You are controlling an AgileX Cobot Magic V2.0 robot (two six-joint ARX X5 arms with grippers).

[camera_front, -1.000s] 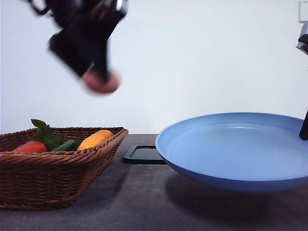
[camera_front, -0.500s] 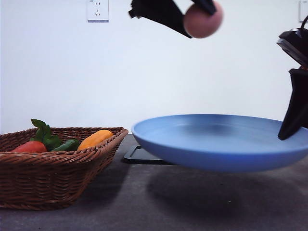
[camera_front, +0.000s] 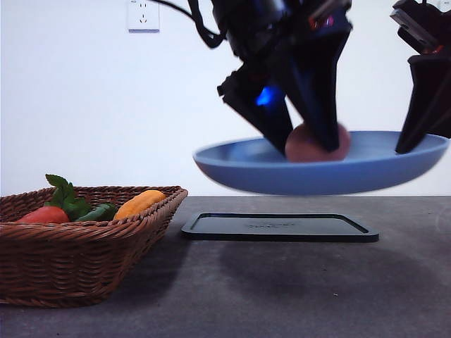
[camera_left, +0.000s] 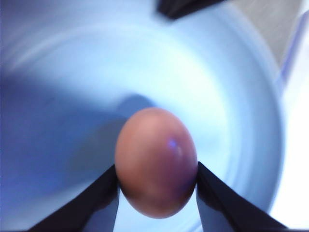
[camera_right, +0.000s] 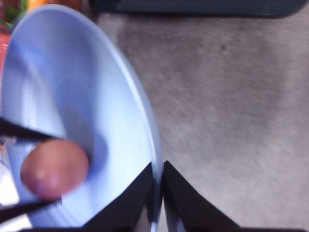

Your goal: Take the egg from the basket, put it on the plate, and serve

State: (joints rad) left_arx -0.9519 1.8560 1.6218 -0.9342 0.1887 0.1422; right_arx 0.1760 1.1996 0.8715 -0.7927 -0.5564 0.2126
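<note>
The pinkish-brown egg point(camera_front: 301, 149) is pinched in my left gripper point(camera_front: 306, 143), which is shut on it. The egg hangs low inside the blue plate point(camera_front: 239, 172), its top above rim level; whether it touches the plate floor cannot be told. In the left wrist view the egg point(camera_left: 157, 162) sits between the black fingers point(camera_left: 212, 193) over the plate point(camera_left: 63, 96). My right gripper point(camera_front: 412, 144) is shut on the plate's right rim and holds it in the air above the table. The right wrist view shows that gripper point(camera_right: 158, 181) clamping the plate point(camera_right: 72, 82), with the egg point(camera_right: 54, 169) inside. The wicker basket point(camera_front: 77, 260) stands at the left.
The basket holds a red tomato point(camera_front: 44, 215), an orange-yellow pepper point(camera_front: 139, 203) and green leaves point(camera_front: 67, 197). A flat black tray point(camera_front: 278, 227) lies on the dark table under the raised plate.
The right gripper has lifted the plate higher above the table. The left gripper has come down with the egg, from well above the plate into its hollow.
</note>
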